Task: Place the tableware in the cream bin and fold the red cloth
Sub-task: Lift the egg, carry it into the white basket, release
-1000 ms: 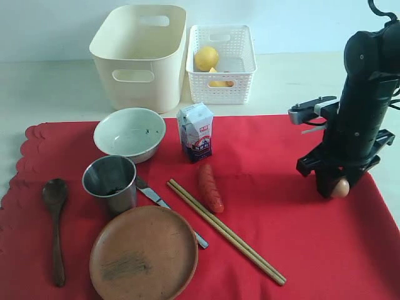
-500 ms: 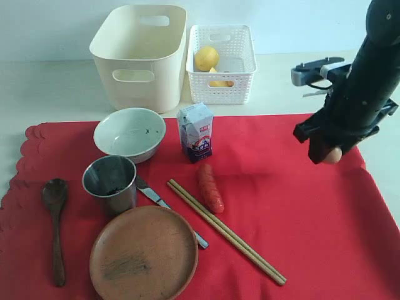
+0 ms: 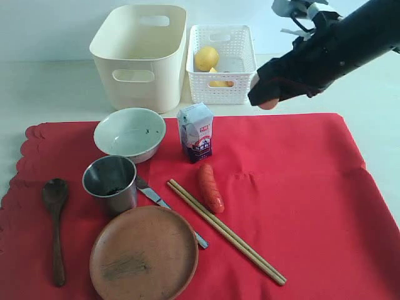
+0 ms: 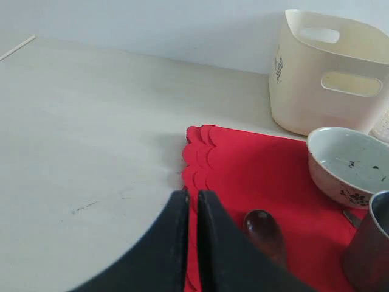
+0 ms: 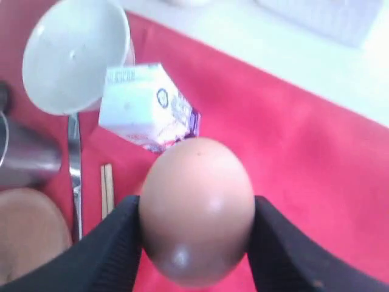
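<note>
The red cloth [image 3: 281, 187] lies flat on the table. On it rest a pale bowl [image 3: 129, 134], a steel cup [image 3: 110, 182], a brown plate [image 3: 144, 253], a dark spoon [image 3: 55, 222], a knife [image 3: 164, 208] and chopsticks [image 3: 225, 231]. The cream bin [image 3: 140, 53] stands behind the cloth. My right gripper [image 3: 267, 100] hangs in the air near the white basket, shut on a brown egg [image 5: 196, 207]. My left gripper [image 4: 193, 196] is shut and holds nothing, in the air short of the cloth, pointing toward its scalloped edge [image 4: 194, 161].
A white lattice basket [image 3: 221, 62] beside the bin holds a lemon [image 3: 206, 58]. A milk carton [image 3: 195, 132] and a sausage [image 3: 210, 187] sit mid-cloth. Bare pale table lies left of the cloth [image 4: 85, 134].
My right gripper lifted the egg off the cloth's right side and carried it up and leftward toward the white basket. The left gripper stayed still.
</note>
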